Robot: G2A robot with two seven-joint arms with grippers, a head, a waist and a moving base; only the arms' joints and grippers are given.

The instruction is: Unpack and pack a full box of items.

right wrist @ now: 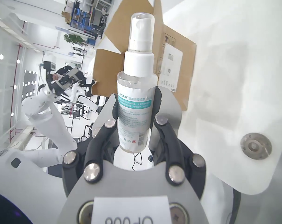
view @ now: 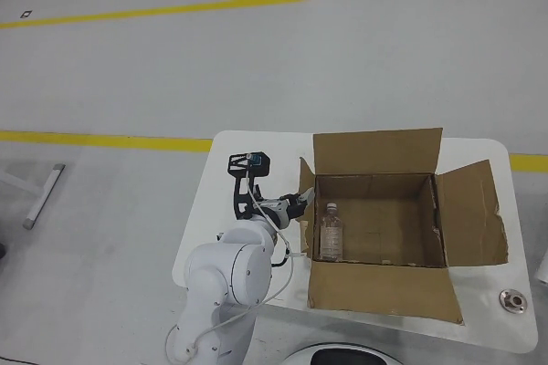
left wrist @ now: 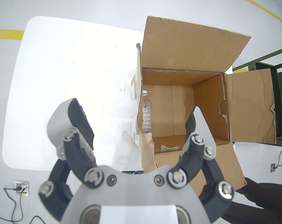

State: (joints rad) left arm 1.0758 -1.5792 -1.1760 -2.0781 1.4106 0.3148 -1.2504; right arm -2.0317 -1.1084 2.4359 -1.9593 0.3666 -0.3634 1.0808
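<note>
- Box (view: 374, 151) (left wrist: 190, 45) (right wrist: 106, 71) is sitting open on the white worktop (view: 274, 151), its flaps spreading outward. The flap on the left side is looking torn and ragged. Its inside is showing bare cardboard apart from one bottle.
- Left arm is hanging over the worktop just beside the box's left wall. Its end effector (view: 297, 203) (left wrist: 135, 108) is standing released, fingers spread wide and gripping nothing.
- Right end effector (right wrist: 136, 103) is clenching a spray bottle (right wrist: 136, 82) around its labelled body. The white pump and clear cap are pointing away from the wrist, and the box's labelled outer wall is showing beyond it.
- Water bottle (view: 330, 233) (left wrist: 146, 115), clear plastic with a white cap, is resting inside the box against the left wall. It is lying on its side.
- Metal disc (view: 511, 300) (right wrist: 255, 146) is lying on the worktop near a corner, apart from the box and close to the edge of its near flap.
</note>
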